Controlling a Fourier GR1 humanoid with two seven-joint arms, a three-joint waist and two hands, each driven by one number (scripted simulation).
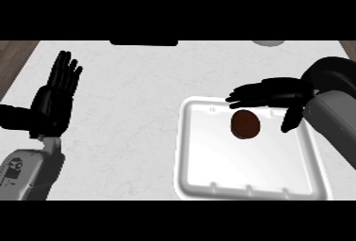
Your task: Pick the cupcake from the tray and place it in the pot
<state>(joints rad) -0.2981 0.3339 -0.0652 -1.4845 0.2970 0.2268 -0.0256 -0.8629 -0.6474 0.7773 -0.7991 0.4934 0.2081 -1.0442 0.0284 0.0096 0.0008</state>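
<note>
We are at the reach step: our right hand (274, 94) hovers open, fingers spread, just beyond the cupcake (245, 124), which lies in the far half of the white tray (201, 155). Next we must close around it. Our left hand (57, 94) rests open at the left. We see a black pot partly hidden behind our right arm.

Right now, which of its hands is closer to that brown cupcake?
The right hand: it hovers just above the cupcake on the white tray, fingers open. The left hand rests far off at the view's left.

White marbled counter (139, 117), wooden floor (15, 61) beyond its left edge.
</note>
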